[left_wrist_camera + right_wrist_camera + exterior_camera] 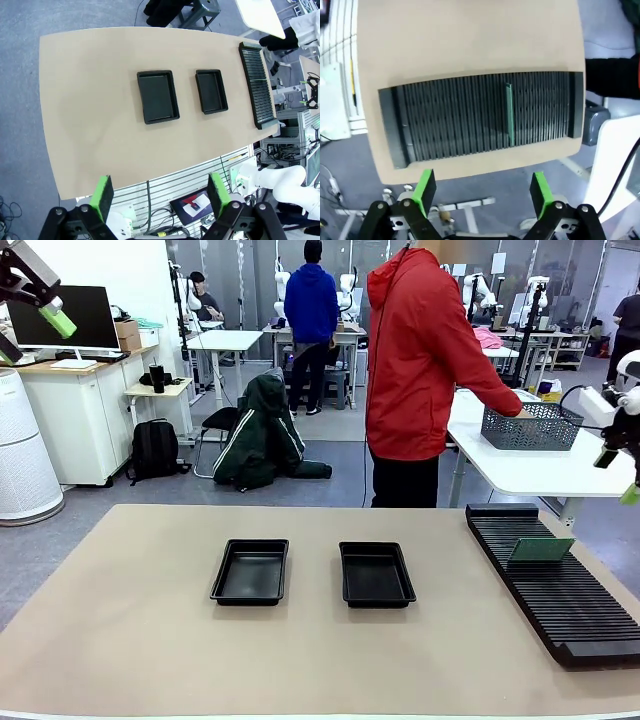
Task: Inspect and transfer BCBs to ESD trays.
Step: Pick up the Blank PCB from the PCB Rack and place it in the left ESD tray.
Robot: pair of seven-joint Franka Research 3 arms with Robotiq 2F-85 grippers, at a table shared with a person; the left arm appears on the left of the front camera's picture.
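Observation:
Two empty black ESD trays, one on the left (250, 571) (158, 96) and one on the right (377, 574) (211, 91), lie side by side mid-table. One green BCB (540, 549) (509, 114) stands on edge in a slot of the long black ribbed rack (555, 585) (470, 120) (256, 85) at the table's right. My left gripper (30, 338) (160, 196) hangs high at the upper left, open and holding nothing. Off the right table edge, above the rack, my right gripper (617, 477) (482, 192) is also open with nothing between its fingers.
A person in a red jacket (420, 370) stands at the far side, turned right, one hand at a grey mesh basket (530, 427) on a white side table (560, 475). The tan tabletop (150, 640) is bare around the trays.

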